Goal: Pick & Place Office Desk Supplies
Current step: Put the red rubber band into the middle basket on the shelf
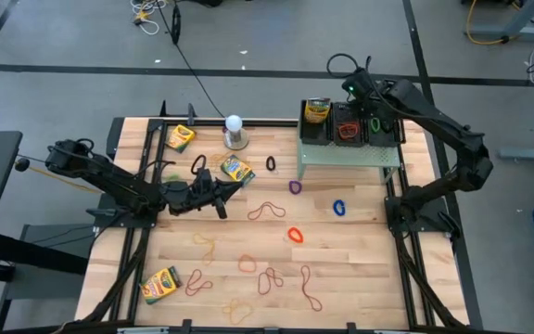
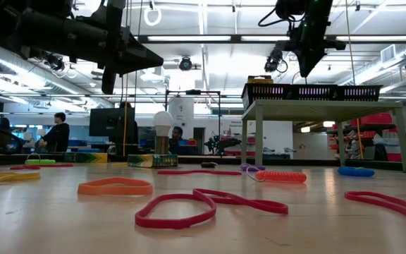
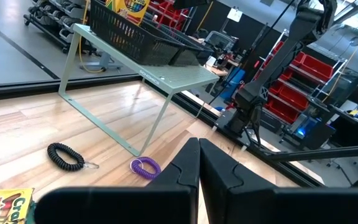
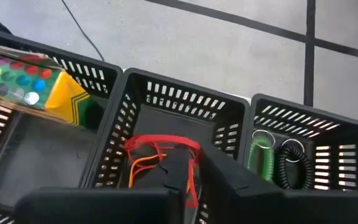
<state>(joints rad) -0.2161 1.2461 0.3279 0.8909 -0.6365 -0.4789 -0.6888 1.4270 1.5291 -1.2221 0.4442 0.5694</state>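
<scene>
My left gripper [image 1: 235, 188] is shut and hovers above the table beside a yellow-and-green crayon box [image 1: 236, 169]; its closed fingers [image 3: 199, 163] point toward a black coil [image 3: 66, 157] and a purple coil [image 3: 145, 167]. My right gripper [image 1: 358, 104] hangs over three black mesh baskets on the pale green riser [image 1: 349, 154], with a narrow gap between its fingers [image 4: 194, 177] above the middle basket [image 4: 179, 102]. That basket holds red and orange bands [image 4: 160, 146]. The left basket holds a crayon box [image 4: 42, 87], the right one green and black coils [image 4: 263, 155].
Two more crayon boxes lie on the table [image 1: 180, 137] [image 1: 161, 285]. Loose bands are scattered over the near half, among them a red one [image 1: 294, 235] and a yellow one [image 1: 339, 207]. A white ball on a metal base [image 1: 235, 125] stands near the far edge.
</scene>
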